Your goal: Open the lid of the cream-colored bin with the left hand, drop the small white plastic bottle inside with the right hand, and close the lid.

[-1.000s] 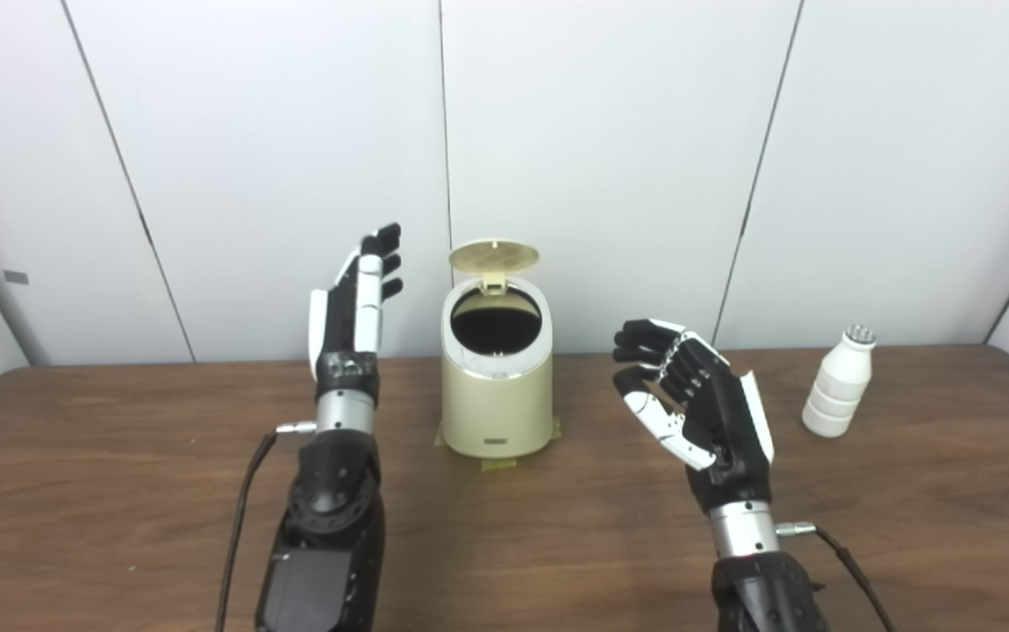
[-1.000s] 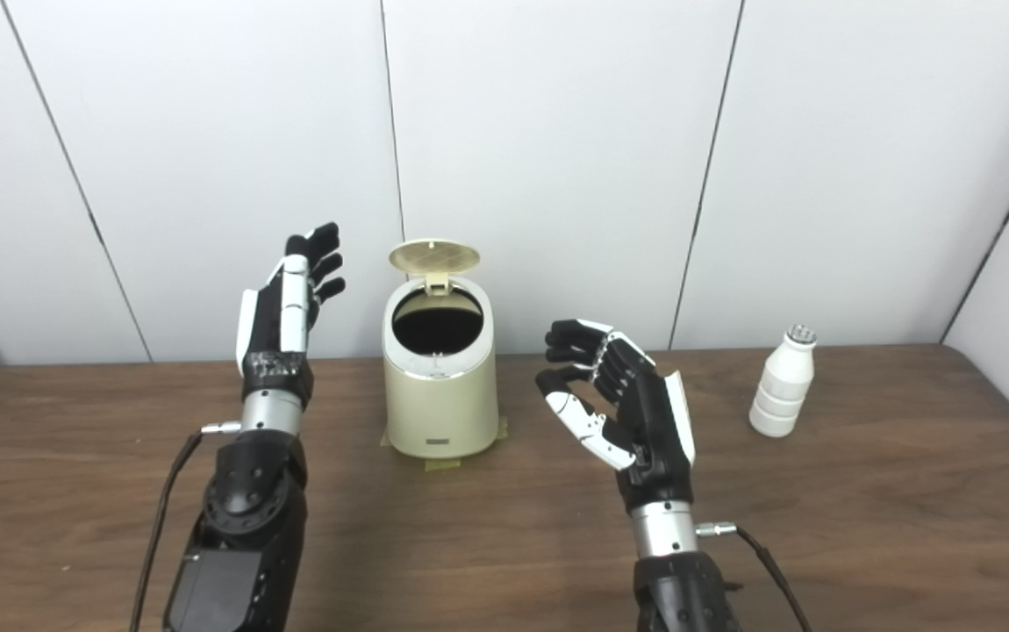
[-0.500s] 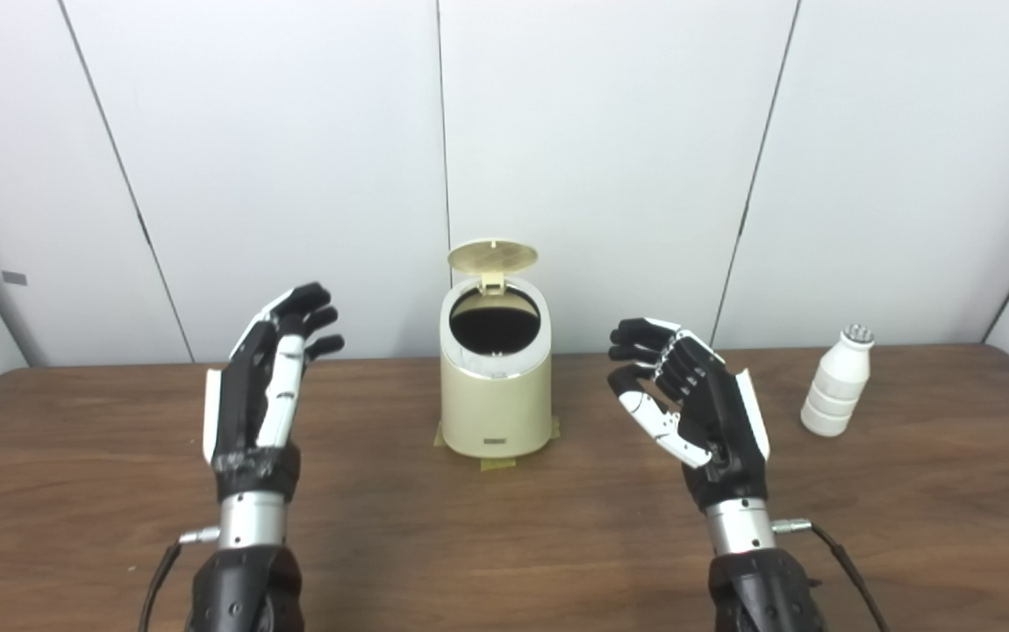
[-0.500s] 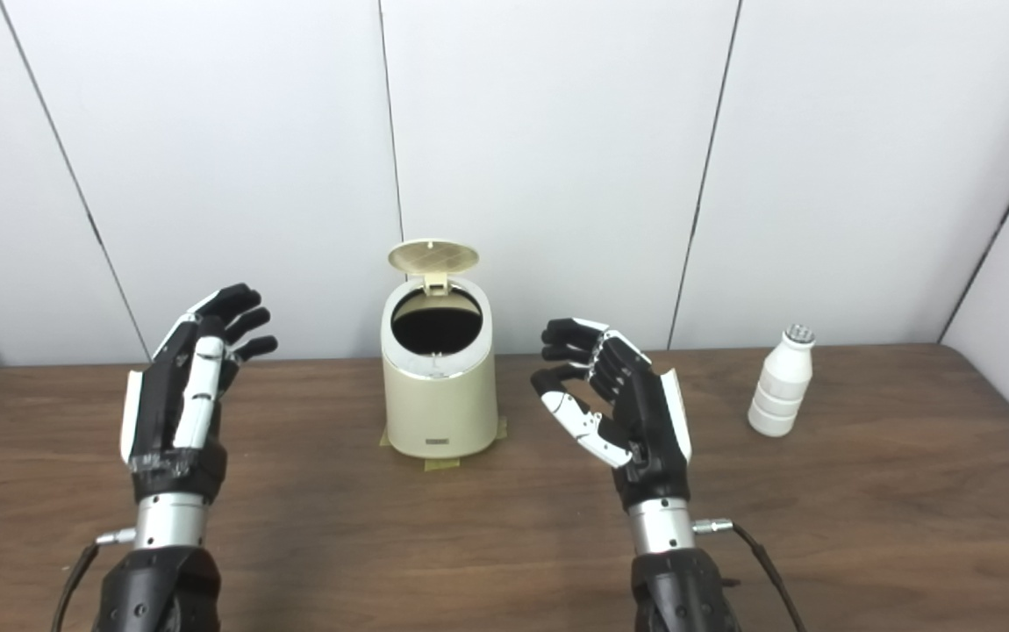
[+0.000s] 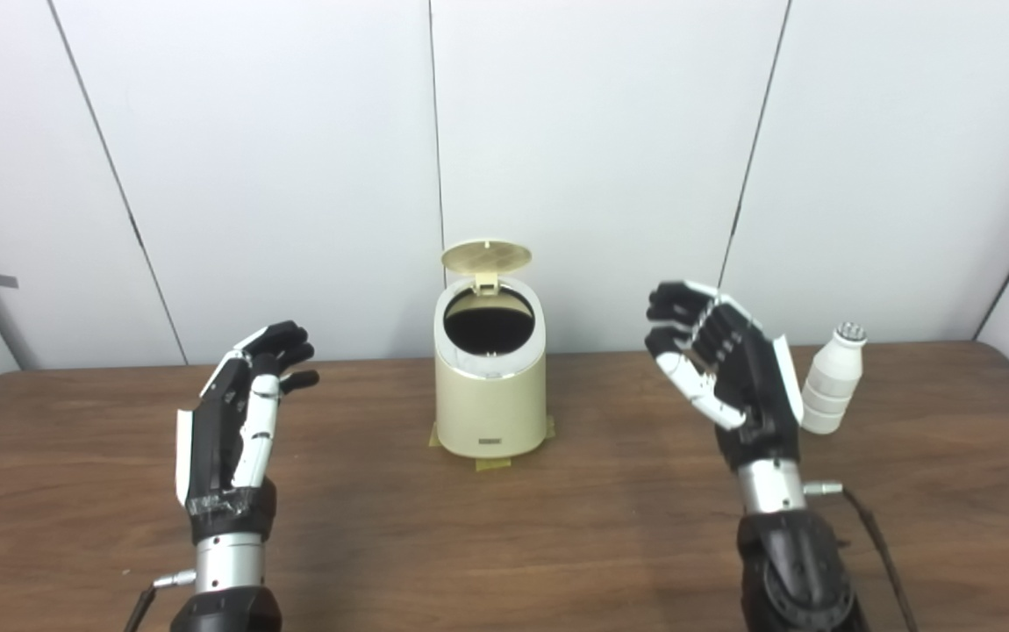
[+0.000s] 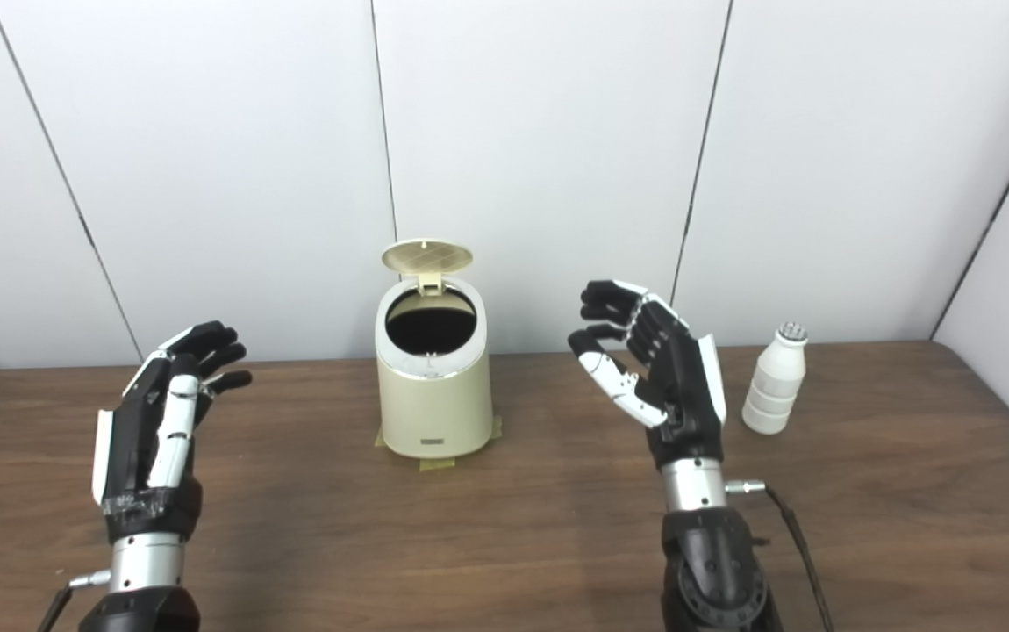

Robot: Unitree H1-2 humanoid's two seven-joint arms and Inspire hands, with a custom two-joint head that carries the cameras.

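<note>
Left eye view gives me the nearest things first: my left hand (image 5: 237, 430) at the lower left of the frame, raised above the brown wooden counter (image 5: 504, 544), fingers spread apart and holding nothing, palm turned inward. At the lower right, my right hand (image 5: 728, 369) is held higher, fingers loosely curled but apart, thumb out, also empty; a black cable (image 5: 877, 549) hangs from its wrist. Farther back, at the middle of the frame, the cream-colored bin (image 5: 490, 395) stands upright on the counter, on patches of tape (image 5: 494, 463) that show at its base. Its lid (image 5: 486, 257) is tipped up on the hinge at the back rim, and the round mouth shows dark inside. The small white plastic bottle (image 6: 774, 383) stands upright on the counter at the right of the frame, well apart from the bin. From this eye my right hand overlaps its left edge, but the right eye view shows a clear gap between them, so they are not touching. Behind everything, white wall panels (image 5: 592, 158) fill the upper frame.
</note>
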